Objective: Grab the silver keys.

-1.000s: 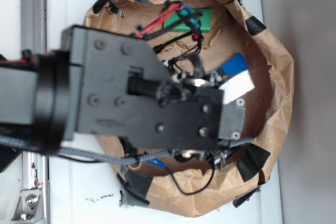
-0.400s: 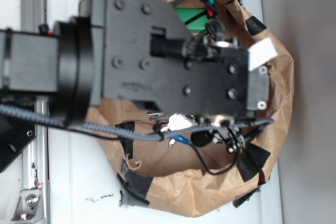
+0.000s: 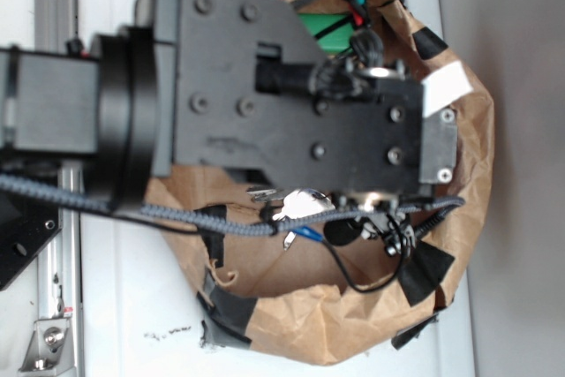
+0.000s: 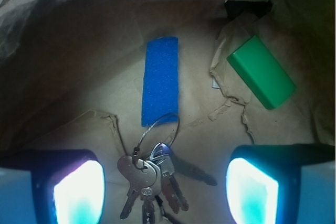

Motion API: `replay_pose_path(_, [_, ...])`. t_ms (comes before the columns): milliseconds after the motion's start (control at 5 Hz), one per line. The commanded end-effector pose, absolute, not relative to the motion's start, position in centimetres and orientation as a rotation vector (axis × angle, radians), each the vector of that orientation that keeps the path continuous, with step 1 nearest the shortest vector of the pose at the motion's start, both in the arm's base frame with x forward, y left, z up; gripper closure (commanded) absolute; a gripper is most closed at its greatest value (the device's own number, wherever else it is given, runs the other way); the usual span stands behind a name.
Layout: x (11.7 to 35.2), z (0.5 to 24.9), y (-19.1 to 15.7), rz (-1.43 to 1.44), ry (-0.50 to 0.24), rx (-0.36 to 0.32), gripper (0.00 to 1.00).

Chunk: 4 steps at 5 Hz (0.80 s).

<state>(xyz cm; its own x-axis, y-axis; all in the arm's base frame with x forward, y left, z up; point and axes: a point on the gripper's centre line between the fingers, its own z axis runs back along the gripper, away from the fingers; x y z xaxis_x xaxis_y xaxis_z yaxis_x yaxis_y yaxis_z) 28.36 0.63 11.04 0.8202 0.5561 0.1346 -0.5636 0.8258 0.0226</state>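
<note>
1. across the centre of the exterior frame: black robot arm [image 3: 221,103], covering most of a brown paper bag [image 3: 468,174] taped to a white surface.
2. lower corners of the wrist frame: gripper [image 4: 165,190], jaws set wide, holding nothing; fingers [image 4: 79,192] glaring pale.
3. upper right of the wrist frame: green block [image 4: 261,72], lying tilted on the paper.
4. bottom centre of the wrist frame: silver keys [image 4: 149,179], between the fingers, touching neither, ring lying over the end of a separate flat blue piece above.

silver keys [image 4: 149,182]: tips cut off below | green block [image 3: 328,26]: mostly hidden by arm
</note>
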Motion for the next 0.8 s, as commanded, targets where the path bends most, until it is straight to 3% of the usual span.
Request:
replay_pose_path(0, [29.4,12.9,1.4,0.598,-0.194,0.041,0.0])
replay_pose_path(200, [29.3,10.6,1.6,0.522,-0.187,0.068,0.0])
replay_pose_path(600, [28.8,8.8,2.3,0.503,-0.142,-0.008,0.0])
